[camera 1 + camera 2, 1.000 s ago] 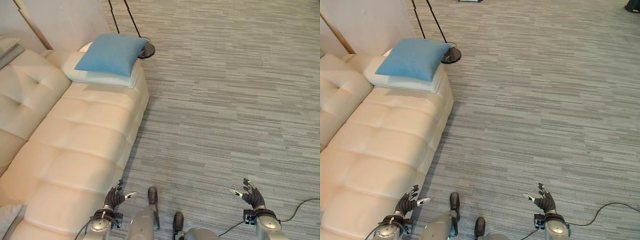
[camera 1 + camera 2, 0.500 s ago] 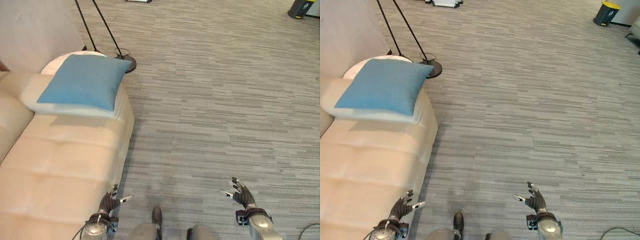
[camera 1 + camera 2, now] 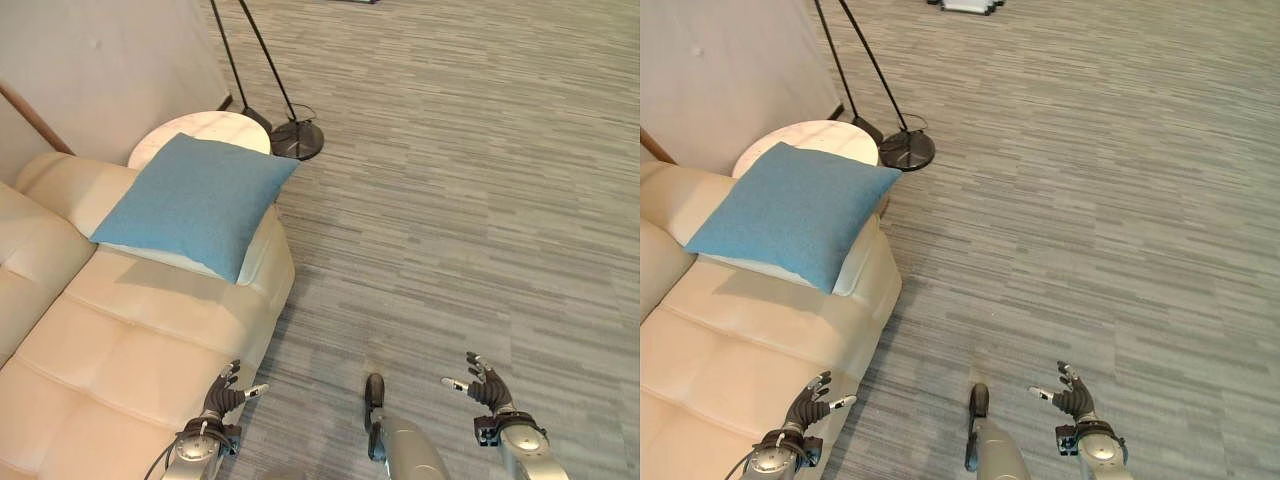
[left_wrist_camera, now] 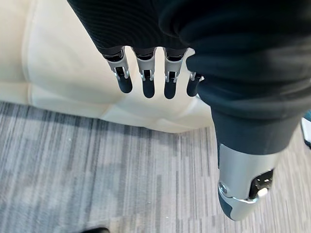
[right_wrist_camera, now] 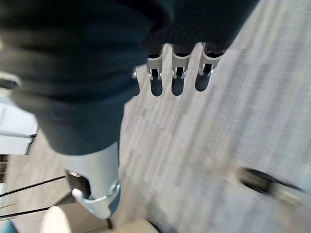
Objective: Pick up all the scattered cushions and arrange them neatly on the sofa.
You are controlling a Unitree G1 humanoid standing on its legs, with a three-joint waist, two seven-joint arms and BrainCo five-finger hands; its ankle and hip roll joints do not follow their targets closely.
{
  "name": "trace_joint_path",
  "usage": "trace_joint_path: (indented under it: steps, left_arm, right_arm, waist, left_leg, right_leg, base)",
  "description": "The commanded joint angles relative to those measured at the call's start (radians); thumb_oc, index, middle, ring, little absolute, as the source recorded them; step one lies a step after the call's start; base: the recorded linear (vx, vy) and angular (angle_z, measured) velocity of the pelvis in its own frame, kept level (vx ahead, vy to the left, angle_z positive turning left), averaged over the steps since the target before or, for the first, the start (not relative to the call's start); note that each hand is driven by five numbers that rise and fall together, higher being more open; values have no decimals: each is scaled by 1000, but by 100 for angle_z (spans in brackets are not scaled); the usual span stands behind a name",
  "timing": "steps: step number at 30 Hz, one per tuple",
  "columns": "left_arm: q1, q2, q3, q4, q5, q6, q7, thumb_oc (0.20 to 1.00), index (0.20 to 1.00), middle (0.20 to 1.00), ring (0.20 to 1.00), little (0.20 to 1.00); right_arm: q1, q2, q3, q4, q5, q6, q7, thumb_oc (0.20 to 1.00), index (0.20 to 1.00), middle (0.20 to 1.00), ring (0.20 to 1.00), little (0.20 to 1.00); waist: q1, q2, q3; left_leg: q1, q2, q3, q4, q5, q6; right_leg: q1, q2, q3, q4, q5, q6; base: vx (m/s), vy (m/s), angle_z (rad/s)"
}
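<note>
- sofa (image 3: 120, 350): cream, tufted, occupies the left side and lower left of the frame; its front edge meets the grey striped carpet (image 3: 480, 200).
- blue cushion (image 3: 190, 205): lies flat at the upper left of the frame, on top of a pale cushion (image 3: 262, 250) that rests on the far end of the sofa; only the pale cushion's edge shows beneath it.
- round side table (image 3: 200, 128): white top, just behind the blue cushion, upper left; partly covered by the cushion's corner.
- floor lamp base (image 3: 297, 140): dark disc on the carpet, just right of the side table, with two thin dark poles rising to the top edge; whether both poles belong to one lamp cannot be told.
- left hand (image 3: 222, 400): bottom of the frame, left of centre, beside the sofa's front edge; fingers spread and relaxed, holding nothing. in the left wrist view its fingers (image 4: 146, 80) hang straight above the sofa edge.
- right hand (image 3: 485, 392): bottom right of the frame, over bare carpet, well apart from the sofa; fingers apart and empty. in the right wrist view its fingers (image 5: 177, 77) extend straight over the carpet.
</note>
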Motion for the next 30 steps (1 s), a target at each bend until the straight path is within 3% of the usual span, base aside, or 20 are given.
trace_joint_path:
  steps: [1, 4, 6, 8, 11, 14, 15, 16, 17, 18, 19, 21, 22, 23, 24, 26, 27, 28, 29, 30]
  left_arm:
    - [-17, 36, 32, -41, -7, -30, 16, 1000, 1000, 1000, 1000, 1000]
    - [-25, 35, 23, -11, -3, -29, 17, 1000, 1000, 1000, 1000, 1000]
    - [-25, 34, 24, -6, -8, -23, 21, 1000, 1000, 1000, 1000, 1000]
    - [-27, 34, 28, -1, -10, -23, 28, 1000, 1000, 1000, 1000, 1000]
    - [-4, 29, 43, 2, -13, -18, 30, 1000, 1000, 1000, 1000, 1000]
    - [13, 26, 56, 14, -13, -15, 29, 1000, 1000, 1000, 1000, 1000]
    - [27, 26, 68, 26, -5, -10, 20, 1000, 1000, 1000, 1000, 1000]
    - [28, 27, 68, 26, -5, -10, 20, 1000, 1000, 1000, 1000, 1000]
    - [33, 34, 72, 26, -6, -6, 19, 1000, 1000, 1000, 1000, 1000]
    - [33, 34, 72, 26, -6, -6, 18, 1000, 1000, 1000, 1000, 1000]
    - [27, 43, 71, 26, -12, -6, 22, 1000, 1000, 1000, 1000, 1000]
    - [22, 54, 76, 37, -20, -10, 29, 1000, 1000, 1000, 1000, 1000]
    - [20, 58, 78, 38, -23, -10, 33, 1000, 1000, 1000, 1000, 1000]
    - [20, 58, 77, 38, -23, -10, 33, 1000, 1000, 1000, 1000, 1000]
    - [12, 60, 80, 45, -32, -14, 41, 1000, 1000, 1000, 1000, 1000]
    - [8, 57, 79, 50, -48, -20, 45, 1000, 1000, 1000, 1000, 1000]
    - [-1, 50, 68, 68, -49, -23, 42, 1000, 1000, 1000, 1000, 1000]
    - [-8, 46, 62, 73, -48, -24, 37, 1000, 1000, 1000, 1000, 1000]
    - [-9, 46, 62, 73, -48, -25, 37, 1000, 1000, 1000, 1000, 1000]
    - [-27, 40, 53, 99, -40, -32, 35, 1000, 1000, 1000, 1000, 1000]
  right_arm:
    - [-6, -48, -20, -64, 19, -35, -22, 1000, 1000, 1000, 1000, 1000]
    - [2, -54, -30, -55, 24, -35, -31, 1000, 1000, 1000, 1000, 1000]
    - [9, -58, -29, -36, 20, -33, -45, 1000, 1000, 1000, 1000, 1000]
    - [7, -54, -27, -22, 12, -31, -54, 1000, 1000, 1000, 1000, 1000]
    - [22, -41, -22, -15, -5, -23, -50, 1000, 1000, 1000, 1000, 1000]
    - [29, -36, -13, -13, -19, -16, -41, 1000, 1000, 1000, 1000, 1000]
    - [47, -22, -15, -12, -29, -14, -26, 1000, 1000, 1000, 1000, 1000]
    - [48, -21, -15, -12, -30, -14, -26, 1000, 1000, 1000, 1000, 1000]
    - [48, -10, -6, -13, -41, -10, -15, 1000, 1000, 1000, 1000, 1000]
    - [48, -10, -6, -13, -41, -10, -15, 1000, 1000, 1000, 1000, 1000]
    - [39, -6, 9, -22, -53, -11, -10, 1000, 1000, 1000, 1000, 1000]
    - [28, 7, 28, -20, -53, -17, -6, 1000, 1000, 1000, 1000, 1000]
    - [21, 14, 32, -24, -53, -15, -7, 1000, 1000, 1000, 1000, 1000]
    - [23, 14, 32, -23, -53, -15, -7, 1000, 1000, 1000, 1000, 1000]
    - [12, 18, 37, -26, -46, -18, -5, 1000, 1000, 1000, 1000, 1000]
    - [10, 12, 38, -28, -41, -19, -8, 1000, 1000, 1000, 1000, 1000]
    - [9, 6, 37, -28, -33, -18, -11, 1000, 1000, 1000, 1000, 1000]
    - [7, -1, 35, -26, -30, -16, -13, 1000, 1000, 1000, 1000, 1000]
    - [7, -1, 35, -26, -30, -16, -13, 1000, 1000, 1000, 1000, 1000]
    - [1, -14, 27, -10, -29, -19, -20, 1000, 1000, 1000, 1000, 1000]
  waist:
    - [5, -25, 15]
    - [19, -23, 11]
    - [30, -4, 6]
    - [40, 1, 2]
    - [47, -2, -19]
    - [61, -11, -37]
    - [67, -28, -62]
    - [66, -30, -63]
    - [76, -57, -69]
    - [76, -57, -69]
    - [77, -70, -51]
    - [78, -68, -36]
    - [82, -53, -32]
    - [80, -60, -32]
    - [75, -37, -27]
    - [59, -26, -18]
    - [32, -22, -7]
    - [19, -26, -2]
    - [18, -26, -3]
    - [2, -30, 6]
  left_leg:
    - [-133, 69, 64, -55, 95, -3]
    - [-211, 50, 116, -236, 58, 18]
    - [-252, 57, 150, -422, 156, -2]
    - [-261, 56, 193, -531, 214, -17]
    - [-249, 62, 303, -590, 230, -17]
    - [-246, 62, 315, -582, 242, -9]
    - [-229, 47, 319, -575, 221, 15]
    - [-230, 46, 319, -574, 220, 15]
    - [-210, 12, 291, -550, 172, 52]
    - [-210, 12, 291, -549, 172, 52]
    - [-183, -18, 264, -533, 128, 89]
    - [-142, -31, 240, -529, 90, 113]
    - [-126, -17, 234, -533, 99, 122]
    - [-118, -32, 223, -530, 76, 119]
    - [-85, -22, 186, -545, 83, 121]
    - [-55, -29, 133, -554, 79, 114]
    - [-24, -47, 61, -564, 72, 104]
    - [-13, -62, 20, -567, 66, 98]
    - [-14, -61, 19, -567, 68, 98]
    - [0, -89, -55, -566, 54, 91]
  right_leg:
    - [126, -47, -14, -39, -120, 139]
    - [194, -50, -36, -50, -172, 144]
    - [247, -25, -59, -51, -213, 143]
    - [283, -7, -72, -47, -233, 145]
    - [356, 5, -80, -35, -287, 155]
    - [395, 1, -81, -26, -300, 163]
    - [413, -20, -90, 5, -309, 178]
    - [412, -21, -91, 7, -310, 178]
    - [384, -74, -98, 137, -240, 219]
    - [383, -74, -98, 137, -241, 219]
    - [320, -116, -74, 308, -119, 252]
    - [265, -132, -55, 414, -73, 258]
    - [224, -126, -56, 442, -60, 236]
    - [230, -138, -48, 454, -78, 250]
    - [161, -124, -48, 419, -101, 210]
    - [107, -95, -24, 360, -133, 197]
    - [62, -43, 46, 237, -154, 196]
    - [56, -19, 99, 157, -150, 205]
    - [56, -18, 98, 153, -147, 205]
    - [34, 14, 179, 66, -117, 222]
  base:
    - [390, -68, -23]
    - [391, -28, 18]
    - [423, 14, 53]
    - [445, 20, 42]
    - [487, 93, 27]
    - [421, 133, 15]
    - [305, 112, 7]
    - [560, 273, 20]
    - [260, 164, 30]
    - [443, 316, 36]
    - [265, 208, 39]
    - [266, 171, 55]
    - [169, 69, 80]
    - [262, 39, 96]
    - [340, 21, 83]
    - [429, -38, 79]
    - [448, -92, 108]
    - [331, -81, 131]
    - [270, -101, 152]
    - [241, -104, 142]
